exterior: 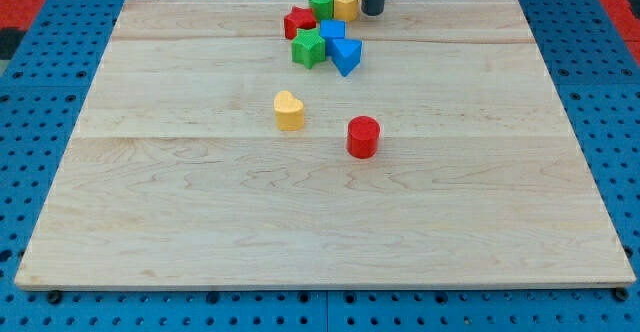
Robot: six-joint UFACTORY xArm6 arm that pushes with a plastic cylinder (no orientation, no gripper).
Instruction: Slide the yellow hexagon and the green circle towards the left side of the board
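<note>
Plywood board (320, 222) fills nearly the whole view, pale and mostly bare, resting on a blue pegboard table (40, 92). Next in size comes the dark rod, which drops in from the view's top; my tip (373, 14) sits at the board's top edge, just to the view's right of the yellow hexagon (346, 3), touching it or nearly so. No jaws exist on this rig, so nothing is gripped; the rod only pushes. The hexagon leans against the green circle (320, 3) on its left, and both task blocks stand at the top of a tight cluster. Just below them sit a red star (299, 22), a green star (309, 48), a blue cube (332, 31) and a blue triangular block (347, 56). A yellow heart (289, 111) and a red cylinder (363, 137) stand well apart near the middle. In my judgement, a leftward push risks dragging the red star along, since it touches the circle's lower left, and an off-centre contact could spin the hexagon off the top edge or let the pair split.
</note>
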